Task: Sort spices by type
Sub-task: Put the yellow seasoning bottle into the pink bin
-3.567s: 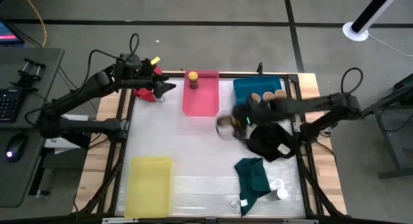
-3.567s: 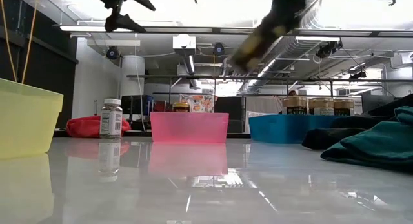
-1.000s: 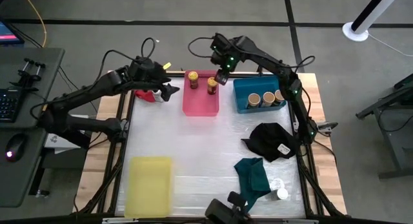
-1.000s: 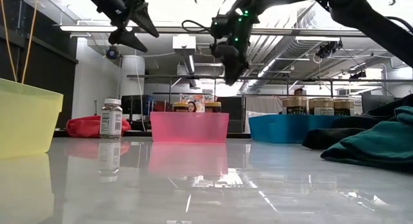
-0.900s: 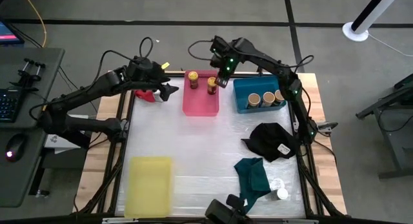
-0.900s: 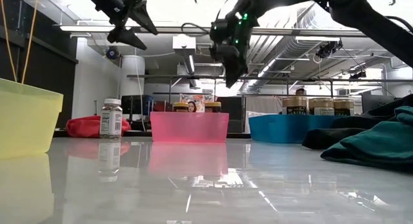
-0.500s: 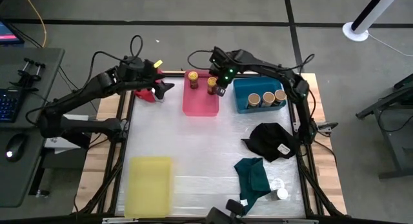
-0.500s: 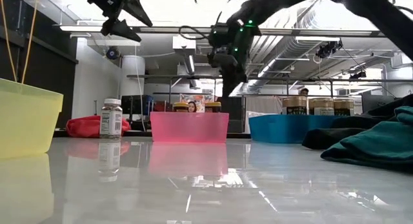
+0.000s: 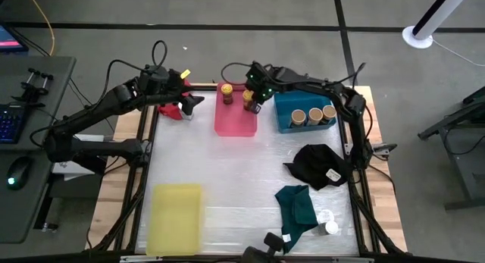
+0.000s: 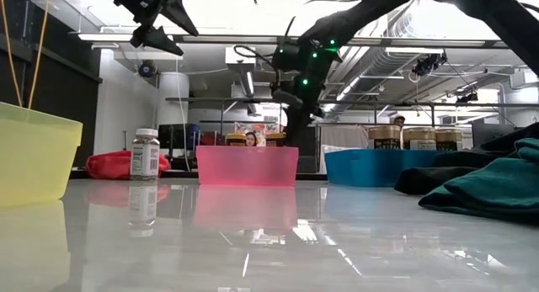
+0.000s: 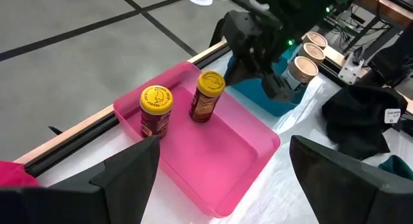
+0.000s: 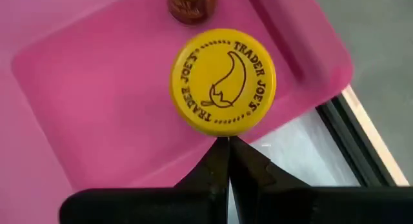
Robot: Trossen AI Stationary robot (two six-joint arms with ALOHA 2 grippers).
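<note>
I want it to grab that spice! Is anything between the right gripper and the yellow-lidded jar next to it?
Nothing visible is. The shut right gripper points straight at the yellow-lidded jar standing in the pink tray, with no object between its fingertips and the lid.

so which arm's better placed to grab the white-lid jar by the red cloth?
Left. The left gripper hovers open beside the red cloth near that white-lid jar; the right gripper is shut over the pink tray.
</note>
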